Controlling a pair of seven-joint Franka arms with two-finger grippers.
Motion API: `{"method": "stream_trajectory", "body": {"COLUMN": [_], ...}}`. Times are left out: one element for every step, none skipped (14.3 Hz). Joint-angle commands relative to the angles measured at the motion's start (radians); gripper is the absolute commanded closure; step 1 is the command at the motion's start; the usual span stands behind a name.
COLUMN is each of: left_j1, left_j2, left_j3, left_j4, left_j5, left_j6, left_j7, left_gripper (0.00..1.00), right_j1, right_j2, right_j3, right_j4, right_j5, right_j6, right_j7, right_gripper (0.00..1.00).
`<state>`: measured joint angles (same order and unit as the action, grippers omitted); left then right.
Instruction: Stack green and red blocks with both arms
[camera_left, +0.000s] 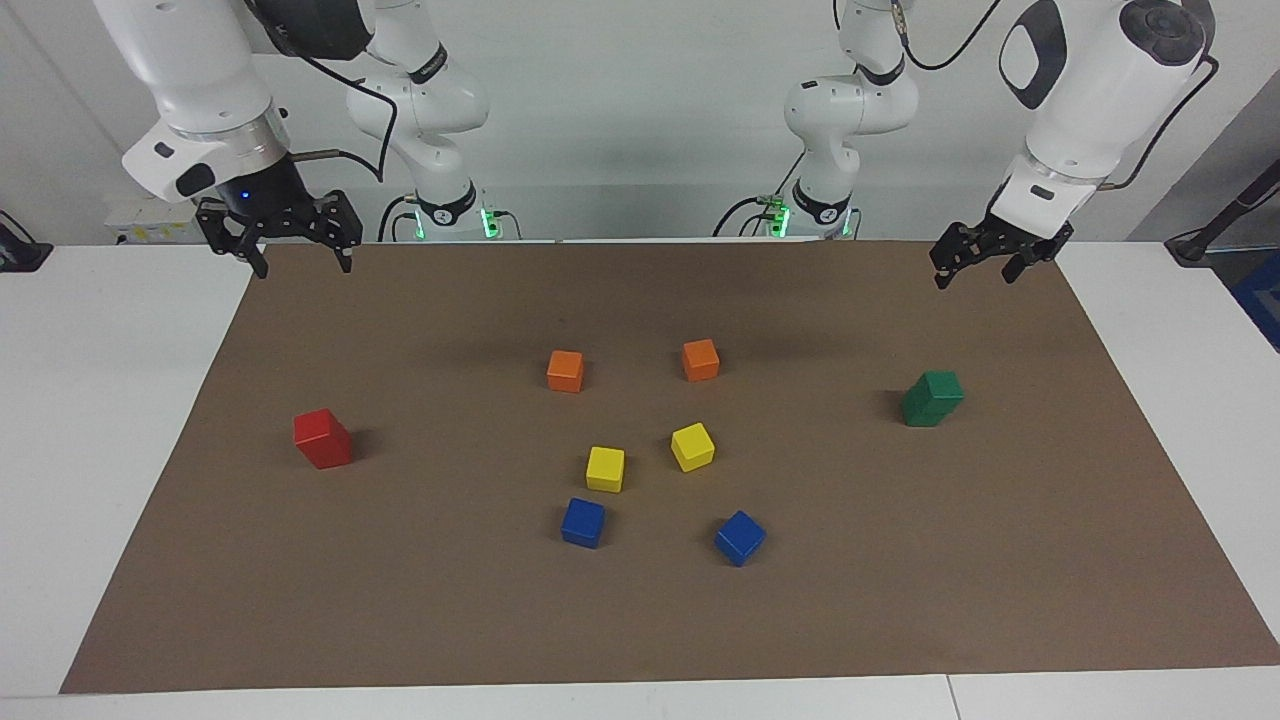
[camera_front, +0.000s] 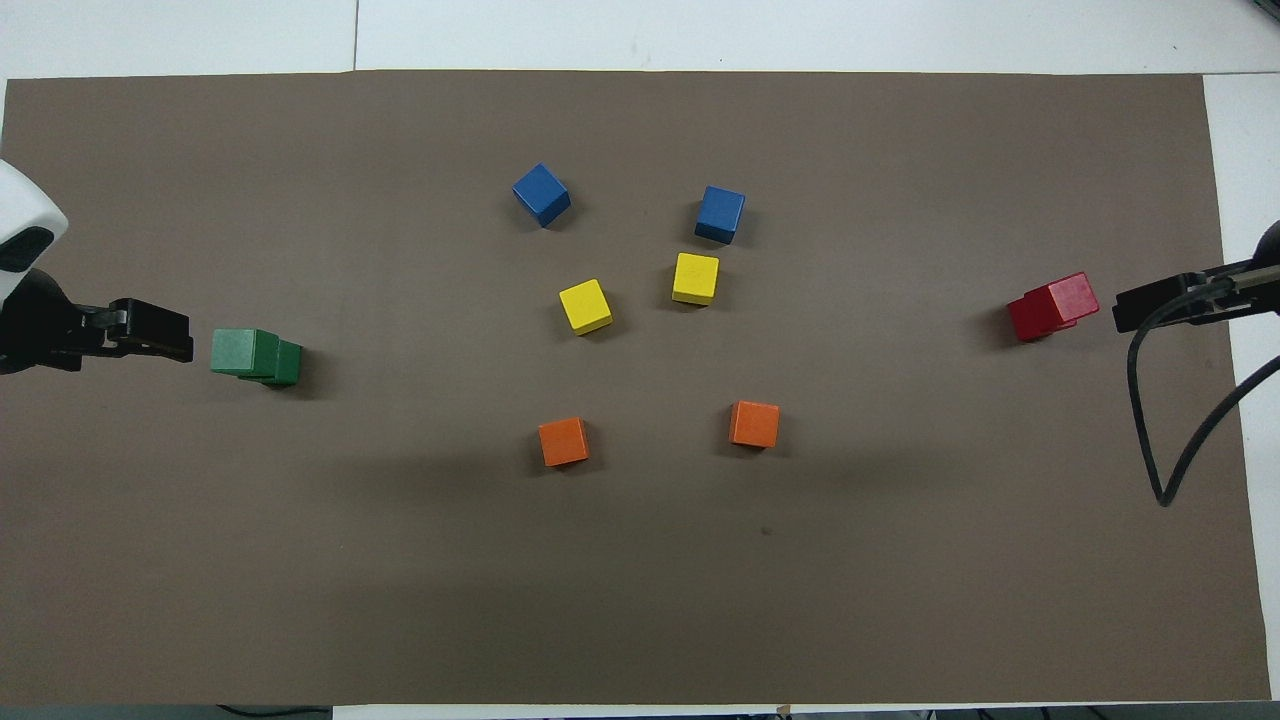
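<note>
The two green blocks (camera_left: 932, 398) stand one on top of the other, a short tower pointing straight up, at the left arm's end of the brown mat (camera_left: 640, 620). The two red blocks (camera_left: 322, 438) make the same kind of upright tower at the right arm's end. The left gripper (camera_left: 975, 267) hangs over the middle of its end of the mat, fingers apart, holding nothing. The right gripper (camera_left: 300, 262) hangs over the middle of the other end, spread wide and empty too.

No readable text, labels or numbers anywhere.
</note>
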<state>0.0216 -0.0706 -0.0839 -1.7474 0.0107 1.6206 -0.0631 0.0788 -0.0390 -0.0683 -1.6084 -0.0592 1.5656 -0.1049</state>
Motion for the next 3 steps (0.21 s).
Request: {"method": "stream_trajectory", "body": {"left_j1": [0.006,0.006,0.006], "left_j2": [-0.012,-0.012,-0.012], "left_j3": [0.0,-0.002,-0.002], "left_j4": [-0.007,-0.007,-0.007], "left_j5": [-0.012,-0.012,-0.012], "left_j6": [-0.002,-0.002,-0.002], "left_j7": [-0.011,-0.012,-0.012], "left_gripper": [0.0,0.0,0.0], "right_j1": [-0.002,-0.005,-0.007], "right_j2": [-0.012,-0.012,-0.012], "right_j3": [0.002,0.002,0.002], "right_j4": [-0.012,-0.012,-0.012], "right_j5": [-0.013,-0.013,-0.013], "right_j6": [-0.009,-0.009,-0.009], "right_j7": [0.008,0.008,0.008], "right_gripper": [0.0,0.0,0.0]}}
